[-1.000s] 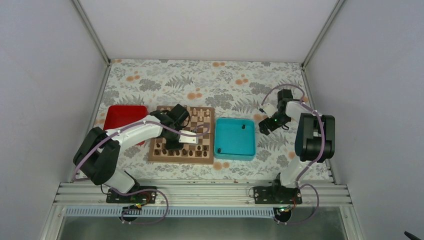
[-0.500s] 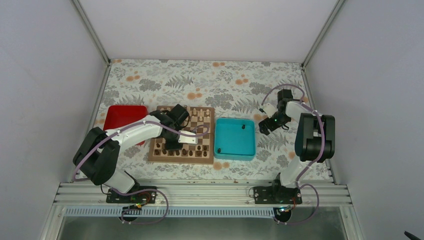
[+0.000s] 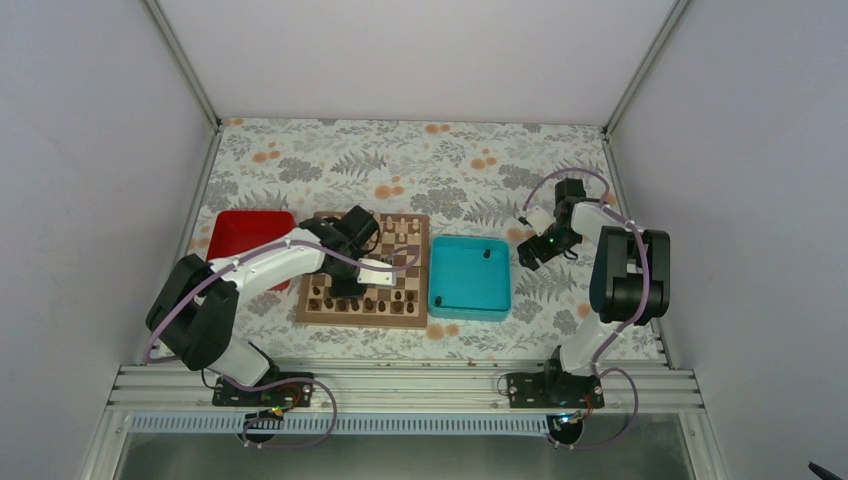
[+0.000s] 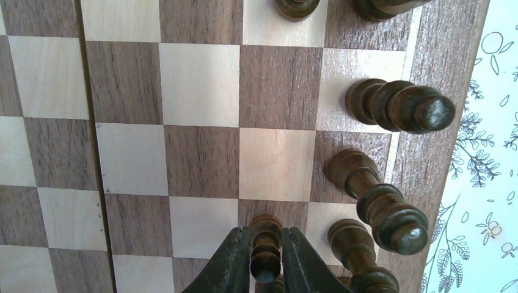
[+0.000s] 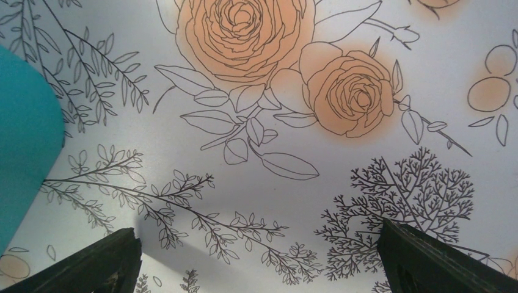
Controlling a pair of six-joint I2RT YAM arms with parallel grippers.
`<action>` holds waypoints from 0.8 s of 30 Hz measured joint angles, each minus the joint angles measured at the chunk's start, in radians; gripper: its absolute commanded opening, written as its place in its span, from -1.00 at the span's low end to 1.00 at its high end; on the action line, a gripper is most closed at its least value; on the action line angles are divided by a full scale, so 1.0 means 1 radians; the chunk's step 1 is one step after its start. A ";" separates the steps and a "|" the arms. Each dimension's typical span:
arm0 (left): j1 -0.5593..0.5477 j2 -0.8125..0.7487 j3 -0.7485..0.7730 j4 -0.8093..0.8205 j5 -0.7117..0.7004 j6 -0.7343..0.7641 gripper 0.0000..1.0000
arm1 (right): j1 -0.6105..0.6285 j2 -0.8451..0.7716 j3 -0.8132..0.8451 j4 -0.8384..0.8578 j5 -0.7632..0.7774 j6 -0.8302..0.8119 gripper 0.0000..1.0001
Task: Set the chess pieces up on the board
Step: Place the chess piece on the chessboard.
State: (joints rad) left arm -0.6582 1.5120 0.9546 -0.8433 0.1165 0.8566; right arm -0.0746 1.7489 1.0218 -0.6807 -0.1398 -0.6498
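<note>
The left gripper's (image 4: pixel 266 232) two black fingers (image 4: pixel 235 264) sit tight on either side of a small dark brown wooden pawn (image 4: pixel 267 256). Whether they are squeezing it or have let go, I cannot tell. The pawn stands upright on the square wooden chessboard (image 4: pixel 201 152) with light and dark checks. It is one row in from a line of taller dark chess pieces (image 4: pixel 400 107) along the near border.

Pale cream pieces (image 3: pixel 400 230) fill the board's far side. A red plastic tray (image 3: pixel 245 235) lies to the left of the board. A teal plastic tray (image 3: pixel 470 278) lies to its right, holding two dark pieces (image 3: pixel 487 254).

Right of that tray, the right gripper (image 5: pixel 258 231) hangs with its jaws spread wide and nothing between them, above the floral tablecloth (image 5: pixel 366 177).
</note>
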 measured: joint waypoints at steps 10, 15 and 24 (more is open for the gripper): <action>0.000 0.000 0.011 -0.025 0.005 0.000 -0.67 | 0.000 0.000 0.000 0.000 0.000 0.000 1.00; 0.000 0.000 0.050 -0.066 0.021 0.001 -0.64 | -0.001 0.000 0.000 0.000 0.000 0.000 1.00; 0.000 -0.010 0.165 -0.149 0.004 0.026 -0.61 | -0.001 0.000 -0.001 0.001 0.000 0.000 1.00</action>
State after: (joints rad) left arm -0.6582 1.5021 1.1194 -0.9924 0.1204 0.8829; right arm -0.0753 1.7485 1.0210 -0.6800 -0.1402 -0.6502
